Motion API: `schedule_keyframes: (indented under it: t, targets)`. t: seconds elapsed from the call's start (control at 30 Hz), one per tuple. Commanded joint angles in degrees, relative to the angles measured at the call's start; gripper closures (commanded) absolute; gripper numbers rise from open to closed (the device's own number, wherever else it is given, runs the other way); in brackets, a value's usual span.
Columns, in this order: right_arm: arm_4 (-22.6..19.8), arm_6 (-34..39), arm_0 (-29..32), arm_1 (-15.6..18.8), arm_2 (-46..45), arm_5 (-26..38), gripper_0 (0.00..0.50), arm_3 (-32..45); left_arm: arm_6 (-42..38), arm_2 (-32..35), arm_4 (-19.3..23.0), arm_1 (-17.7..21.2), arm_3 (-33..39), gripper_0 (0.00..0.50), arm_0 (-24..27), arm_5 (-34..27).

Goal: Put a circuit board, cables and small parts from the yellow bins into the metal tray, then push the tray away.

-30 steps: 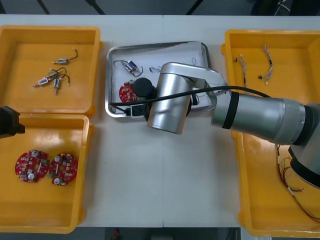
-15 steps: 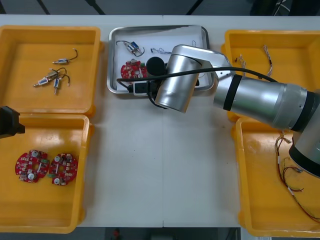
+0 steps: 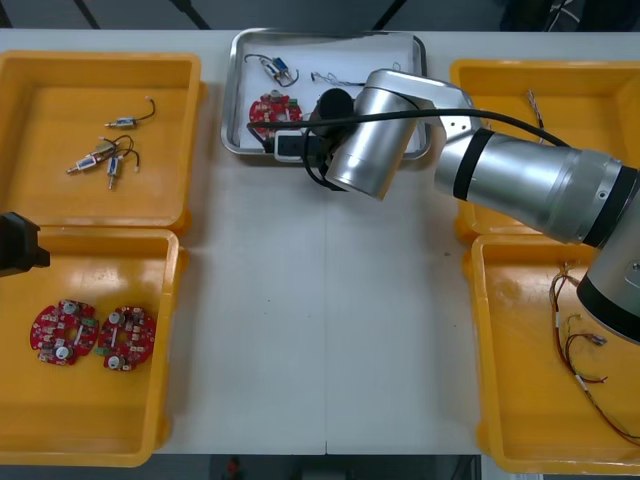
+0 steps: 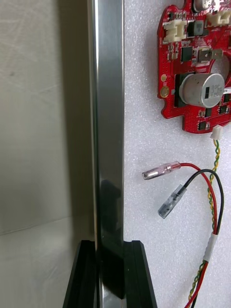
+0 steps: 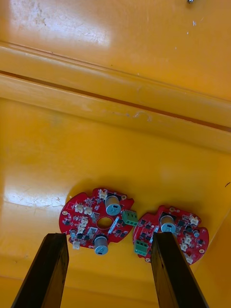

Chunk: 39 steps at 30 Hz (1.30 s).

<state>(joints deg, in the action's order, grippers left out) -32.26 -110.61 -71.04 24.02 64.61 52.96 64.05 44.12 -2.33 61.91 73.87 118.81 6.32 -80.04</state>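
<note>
Front view, right pincer point(image 3: 290, 145): at the near rim of the metal tray point(image 3: 325, 34); its fingers are hard to make out under the right arm point(image 3: 520, 185).
Front view, tray axis: the long side runs across the pincer's reach. The tray lies beyond the pincer, at the far edge of the bench point(image 3: 320, 320).
Front view, contents: circuit board point(image 3: 268, 110) just beyond the pincer; small metal part point(image 3: 275, 70) farther on. The arm hides part of the tray's near rim.
Right wrist view, right pincer point(image 4: 109, 250): clamped astride the tray rim point(image 4: 108, 120), one finger outside and one inside. The rim runs straight away from the fingers.
Right wrist view, contents: circuit board point(image 4: 197, 72) on the white floor beyond the inner finger, cut off at the picture's edge. A cable point(image 4: 202, 171) lies between it and the pincer, its two sleeved ends pointing toward the rim and its run cut off.
Left wrist view, left pincer point(image 5: 109, 237): fingers spread, holding nothing, over a yellow bin point(image 5: 115, 120). Two circuit boards point(image 5: 98, 221) lie side by side just beyond the fingertips.
</note>
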Motion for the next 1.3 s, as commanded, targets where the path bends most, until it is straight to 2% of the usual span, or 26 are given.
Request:
schedule_keyframes:
  t: [0.03, 0.5, 0.53, 0.57, 0.6, 0.63, 0.67, 0.8, 1.03, 1.13, 1.3]
  targets:
    - [-0.6, -1.2, -1.6, 0.2, 0.7, -2.1, 0.500, -1.6, 1.8, 1.0, 0.4, 2.8, 0.2, 0.000, -0.8, 0.5]
    - [0.4, -1.4, -2.4, 0.2, 0.6, -3.1, 0.500, -0.2, 1.8, 1.0, 0.4, 2.8, 0.2, 0.000, -0.8, 0.5]
    - [0.5, -1.2, -2.6, 0.2, 0.6, -2.7, 0.435, -0.1, 1.8, 1.0, 0.4, 2.8, 0.2, 0.000, -0.8, 0.5]
    - [0.4, -1.1, -2.7, 0.3, 0.5, -2.2, 0.307, 0.0, 1.8, 1.0, 0.4, 2.8, 0.2, 0.000, -0.8, 0.5]
    - [0.4, -1.1, -2.8, 0.3, 0.4, -1.9, 0.231, 0.1, 1.8, 1.0, 0.4, 2.8, 0.2, 0.000, -0.8, 0.5]
    - [0.4, -1.0, -2.9, 0.3, 0.0, -1.1, 0.089, 0.5, 1.8, 1.0, 0.4, 2.8, 0.2, 0.000, -0.8, 0.5]
    - [0.4, -0.9, -2.9, 0.2, -0.7, -0.2, 0.000, 0.8, 1.8, 1.0, 0.4, 2.8, 0.2, 0.000, -0.8, 0.5]
    - [0.4, -0.9, -2.9, 0.6, -2.7, 3.8, 0.000, 3.2, 1.8, 1.0, 0.4, 2.8, 0.2, 0.000, -0.8, 0.5]
    - [0.0, -0.8, -2.8, 3.0, -7.7, 13.8, 0.000, 12.5, 1.8, 1.0, 0.4, 2.8, 0.2, 0.000, -0.8, 0.5]
    - [-1.7, -0.7, -2.8, 4.3, -9.6, 18.2, 0.000, 16.7, 1.8, 1.0, 0.4, 2.8, 0.2, 0.000, -0.8, 0.5]
    - [-6.9, 0.4, -1.6, 7.0, -14.7, 26.1, 0.000, 24.5, 1.8, 1.0, 0.4, 2.8, 0.2, 0.000, -0.8, 0.5]
